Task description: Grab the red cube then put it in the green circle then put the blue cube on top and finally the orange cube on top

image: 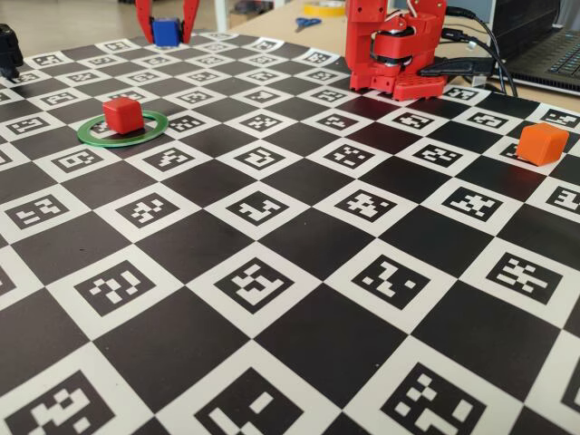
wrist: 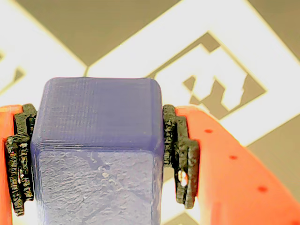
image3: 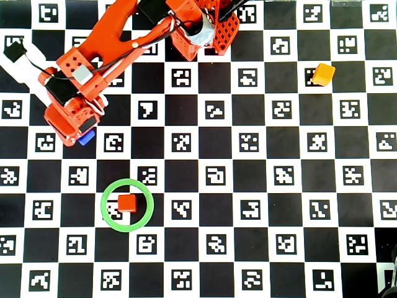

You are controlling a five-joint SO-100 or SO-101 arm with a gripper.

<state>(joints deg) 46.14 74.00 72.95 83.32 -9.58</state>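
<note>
In the fixed view, the red cube (image: 122,115) already sits inside the green circle (image: 91,134) at mid-left, so step one looks done. The orange cube (image: 542,143) waits far right. At the far edge the gripper (image: 167,34) is clamped on the blue cube (image: 167,31), matte with layered ridges, not yet stacked.
</note>
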